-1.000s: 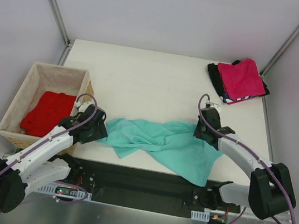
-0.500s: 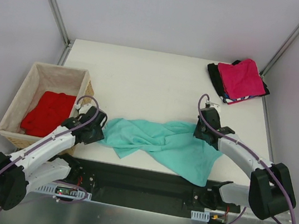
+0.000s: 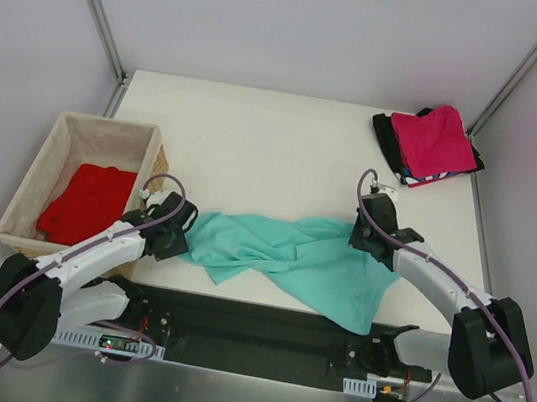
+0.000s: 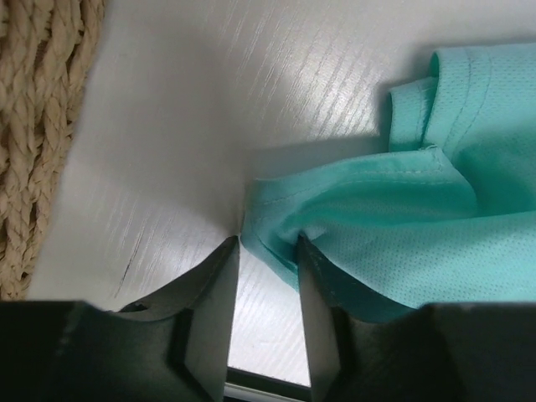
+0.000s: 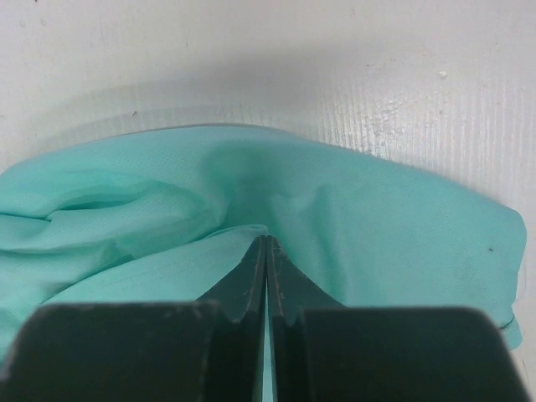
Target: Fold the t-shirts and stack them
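left end effector (image 4: 268, 243) straddles a rumpled fold of teal mesh t-shirt (image 4: 402, 226).

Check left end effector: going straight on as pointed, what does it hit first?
The teal-green cloth t-shirt: its folded edge lies right between the left end effector's open fingertips; depth there is unclear.

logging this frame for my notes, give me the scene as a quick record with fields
teal t-shirt: crumpled, spread along the near edge of the table
left jaws: apart, straddling the shirt's left hem
right jaws: shut, pinching the shirt's right edge
red t-shirt: lying in the basket
folded stack: far right corner, pink one on top
table: white
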Motion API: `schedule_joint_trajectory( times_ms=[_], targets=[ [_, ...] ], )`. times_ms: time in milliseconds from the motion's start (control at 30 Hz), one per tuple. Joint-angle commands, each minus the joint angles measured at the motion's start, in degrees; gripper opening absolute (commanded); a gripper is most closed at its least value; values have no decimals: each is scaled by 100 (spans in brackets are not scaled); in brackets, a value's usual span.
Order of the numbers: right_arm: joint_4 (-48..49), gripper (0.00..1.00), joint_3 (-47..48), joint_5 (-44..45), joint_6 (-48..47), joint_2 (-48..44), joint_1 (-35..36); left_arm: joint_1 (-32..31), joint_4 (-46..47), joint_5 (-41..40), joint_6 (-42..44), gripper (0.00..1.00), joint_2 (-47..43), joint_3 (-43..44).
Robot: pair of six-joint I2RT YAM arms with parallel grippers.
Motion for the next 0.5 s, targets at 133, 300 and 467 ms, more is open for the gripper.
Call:
schedule_joint_trajectory(
  times_ms=[133,300,467],
  targets=[
    [-52,1,-14,141,-61,-202,26,44,282,-29,-36,18,326,-50],
    [0,1,-49,115,-44,-159,26,44,299,15,-19,4,283,-33],
    [-26,1,-14,106,-35,-193,35,44,247,50,113,0,11,64]
  ],
)
